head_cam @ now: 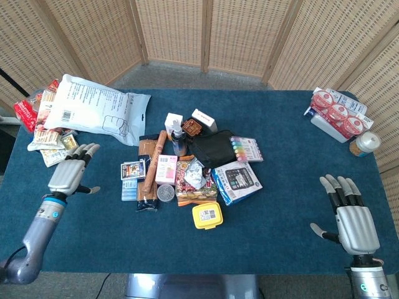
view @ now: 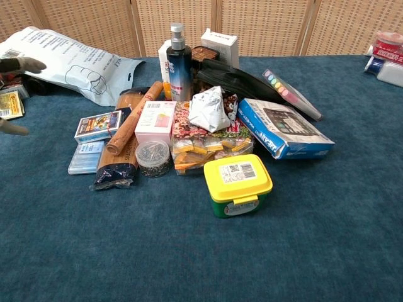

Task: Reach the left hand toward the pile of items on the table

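Observation:
The pile of items (head_cam: 187, 165) lies mid-table: a yellow-lidded tub (head_cam: 207, 215) (view: 237, 184), a blue boxed calculator (head_cam: 237, 181) (view: 283, 128), a dark spray bottle (view: 179, 63), a black pouch (head_cam: 212, 149), a pink box (view: 155, 123) and snack packets. My left hand (head_cam: 70, 169) hovers open, fingers spread, left of the pile and apart from it; in the chest view only its fingertips (view: 22, 64) show at the left edge. My right hand (head_cam: 352, 219) hovers open at the table's front right, far from the pile.
A white mailer bag (head_cam: 93, 109) (view: 60, 63) and snack packets (head_cam: 37, 115) lie at the back left. Yoghurt cups and cartons (head_cam: 336, 112) and a jar (head_cam: 365, 143) stand at the back right. Wicker screens close the back.

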`<move>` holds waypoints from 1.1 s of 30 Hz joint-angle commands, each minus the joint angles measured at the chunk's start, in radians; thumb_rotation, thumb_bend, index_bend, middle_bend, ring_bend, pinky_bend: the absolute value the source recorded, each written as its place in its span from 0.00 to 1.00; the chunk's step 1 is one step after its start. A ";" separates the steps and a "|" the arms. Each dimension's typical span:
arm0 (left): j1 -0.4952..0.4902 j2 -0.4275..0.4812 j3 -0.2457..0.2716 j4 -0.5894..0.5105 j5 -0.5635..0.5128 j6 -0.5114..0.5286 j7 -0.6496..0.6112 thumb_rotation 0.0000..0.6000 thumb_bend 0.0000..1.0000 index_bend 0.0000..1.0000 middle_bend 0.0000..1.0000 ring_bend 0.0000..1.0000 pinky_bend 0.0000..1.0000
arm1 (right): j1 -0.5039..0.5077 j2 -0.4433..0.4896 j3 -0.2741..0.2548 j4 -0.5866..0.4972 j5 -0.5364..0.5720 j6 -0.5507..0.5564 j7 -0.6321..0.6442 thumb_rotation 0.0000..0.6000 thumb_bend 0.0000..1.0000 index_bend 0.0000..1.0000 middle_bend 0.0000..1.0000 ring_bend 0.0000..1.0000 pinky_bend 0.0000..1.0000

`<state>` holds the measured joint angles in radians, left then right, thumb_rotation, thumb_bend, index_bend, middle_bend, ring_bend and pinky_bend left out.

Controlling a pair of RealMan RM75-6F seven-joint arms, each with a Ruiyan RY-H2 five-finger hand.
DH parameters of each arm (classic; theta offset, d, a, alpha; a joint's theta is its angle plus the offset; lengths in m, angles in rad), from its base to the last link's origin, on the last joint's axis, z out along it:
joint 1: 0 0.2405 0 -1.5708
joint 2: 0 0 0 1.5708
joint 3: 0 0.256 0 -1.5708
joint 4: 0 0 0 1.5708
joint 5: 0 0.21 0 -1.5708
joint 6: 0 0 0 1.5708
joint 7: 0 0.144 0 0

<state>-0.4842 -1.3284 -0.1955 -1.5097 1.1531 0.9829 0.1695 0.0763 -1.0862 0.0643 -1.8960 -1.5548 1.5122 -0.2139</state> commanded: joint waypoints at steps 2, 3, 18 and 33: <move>-0.076 -0.091 -0.013 0.039 -0.096 -0.053 0.113 1.00 0.04 0.00 0.00 0.00 0.00 | -0.001 0.006 0.002 0.001 0.000 0.002 0.013 1.00 0.00 0.00 0.00 0.00 0.00; -0.086 -0.106 -0.012 0.051 -0.111 -0.059 0.129 1.00 0.04 0.00 0.00 0.00 0.00 | -0.001 0.007 0.001 0.001 -0.001 0.003 0.017 1.00 0.00 0.00 0.00 0.00 0.00; -0.184 -0.321 -0.028 0.262 -0.184 -0.055 0.182 1.00 0.03 0.19 0.17 0.11 0.32 | -0.005 0.020 -0.002 -0.001 -0.013 0.008 0.044 1.00 0.00 0.00 0.00 0.00 0.00; -0.215 -0.405 -0.039 0.344 -0.115 0.006 0.151 1.00 0.03 0.58 0.65 0.57 0.78 | -0.011 0.028 0.000 0.001 -0.010 0.017 0.062 1.00 0.00 0.00 0.00 0.00 0.00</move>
<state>-0.7048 -1.7526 -0.2262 -1.1389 1.0238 0.9687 0.3349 0.0654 -1.0582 0.0646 -1.8948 -1.5645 1.5293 -0.1520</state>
